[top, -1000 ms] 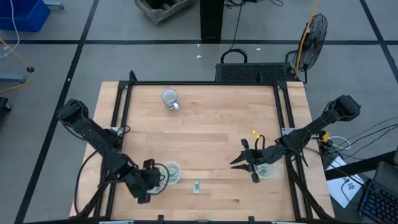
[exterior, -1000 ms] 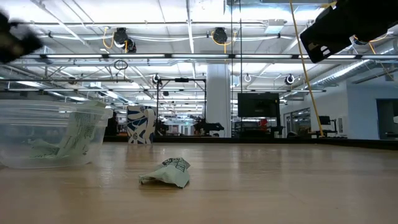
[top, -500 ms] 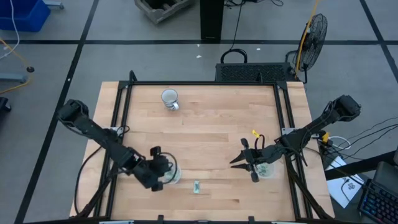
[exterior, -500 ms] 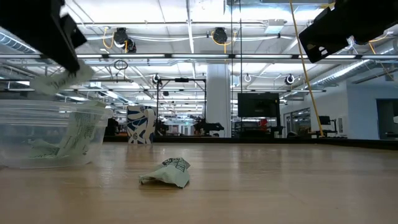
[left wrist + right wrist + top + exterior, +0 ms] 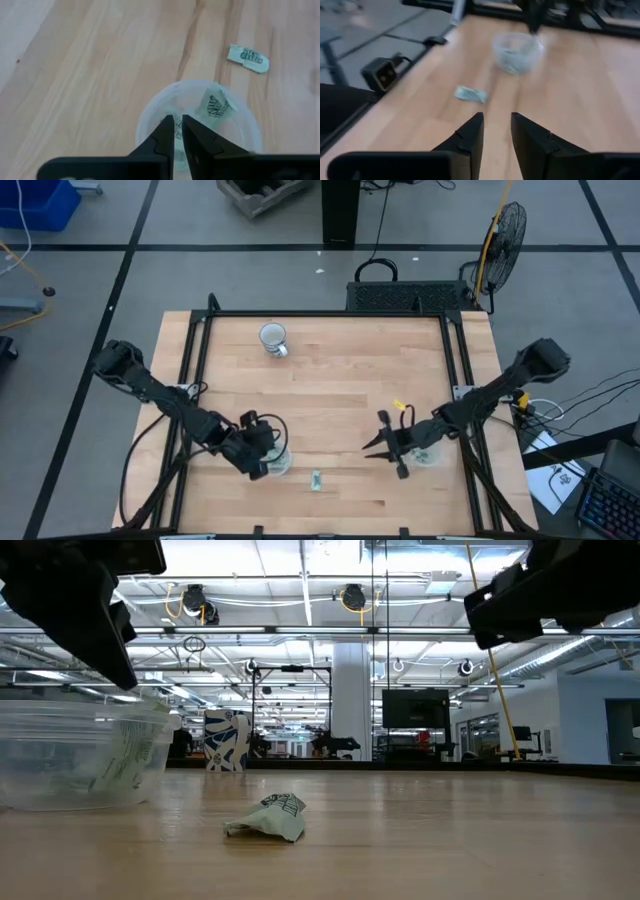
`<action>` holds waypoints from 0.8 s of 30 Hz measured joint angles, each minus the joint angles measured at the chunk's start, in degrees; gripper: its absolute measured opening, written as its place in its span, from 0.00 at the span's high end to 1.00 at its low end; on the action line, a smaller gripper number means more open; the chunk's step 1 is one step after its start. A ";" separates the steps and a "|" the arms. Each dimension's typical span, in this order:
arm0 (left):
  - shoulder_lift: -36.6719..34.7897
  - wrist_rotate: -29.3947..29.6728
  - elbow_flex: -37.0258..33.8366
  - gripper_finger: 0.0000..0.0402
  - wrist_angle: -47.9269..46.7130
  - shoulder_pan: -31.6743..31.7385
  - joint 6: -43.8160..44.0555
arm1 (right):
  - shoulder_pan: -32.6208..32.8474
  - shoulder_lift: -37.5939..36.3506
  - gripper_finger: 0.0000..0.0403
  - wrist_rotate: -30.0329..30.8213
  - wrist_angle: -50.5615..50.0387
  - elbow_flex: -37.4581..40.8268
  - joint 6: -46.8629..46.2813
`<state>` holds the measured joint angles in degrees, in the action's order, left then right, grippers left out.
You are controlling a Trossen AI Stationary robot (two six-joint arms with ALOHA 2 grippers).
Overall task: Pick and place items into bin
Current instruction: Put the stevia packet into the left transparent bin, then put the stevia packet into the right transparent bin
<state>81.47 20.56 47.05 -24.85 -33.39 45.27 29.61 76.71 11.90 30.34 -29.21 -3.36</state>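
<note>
- Left gripper [image 5: 262, 457] sits directly over the clear cup [image 5: 274, 459] near the table's front edge; fingers [image 5: 162, 137] nearly closed with only a thin gap, nothing between them.
- Left wrist view: one wrapped piece [image 5: 215, 102] is in the cup just past the fingertips, printed face showing, apart from the fingers; more wrappers lie in the cup bottom.
- Low view: left gripper [image 5: 100, 620] hangs above the cup's rim [image 5: 80, 710], not down inside it.
- Loose wrapped piece [image 5: 315, 480] lies flat on the wooden table [image 5: 340, 370], just beside the cup on the side toward the right arm, near the front edge; it touches neither the cup nor a gripper. Also seen at [image 5: 268, 820] and [image 5: 469, 94].
- White-and-grey mug [image 5: 273, 339] stands well apart, near the back of the table.
- Right gripper [image 5: 385, 448] is raised over the table's right-centre, aimed toward the loose piece; fingers [image 5: 470, 135] parted, empty.
- A second clear cup [image 5: 428, 454] sits under the right arm, behind its gripper.
</note>
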 joint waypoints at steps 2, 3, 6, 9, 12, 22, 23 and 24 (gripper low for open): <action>0.00 0.02 0.00 0.88 1.04 0.00 -0.50 | 0.01 3.53 0.73 -2.11 6.68 0.00 2.23; 0.00 0.00 0.00 0.88 1.49 0.00 -0.68 | 0.00 5.30 0.72 -3.08 10.24 0.00 3.47; 0.00 0.04 0.00 0.86 1.90 0.00 -1.74 | -0.16 9.96 0.67 -4.56 19.04 -0.19 6.78; 0.00 0.55 -0.01 0.84 2.06 0.07 -2.98 | -1.51 14.57 0.63 -7.43 22.38 -1.95 7.50; 0.00 0.94 -0.02 0.84 2.08 0.11 -5.24 | -3.37 20.04 0.58 -11.07 22.23 -6.26 7.29; 0.00 1.53 -0.02 0.84 2.54 0.11 -5.88 | -8.08 34.14 0.50 -19.82 16.14 -20.07 9.63; 0.00 1.55 -0.02 0.84 2.54 0.11 -5.96 | -8.56 35.33 0.50 -19.84 15.20 -21.26 9.10; 0.00 1.60 -0.02 0.84 2.53 0.10 -5.98 | -9.05 36.52 0.50 -19.84 14.31 -22.55 8.42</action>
<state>81.47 22.16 47.03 -22.32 -33.29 39.29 20.55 113.23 -7.94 44.65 -51.76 5.06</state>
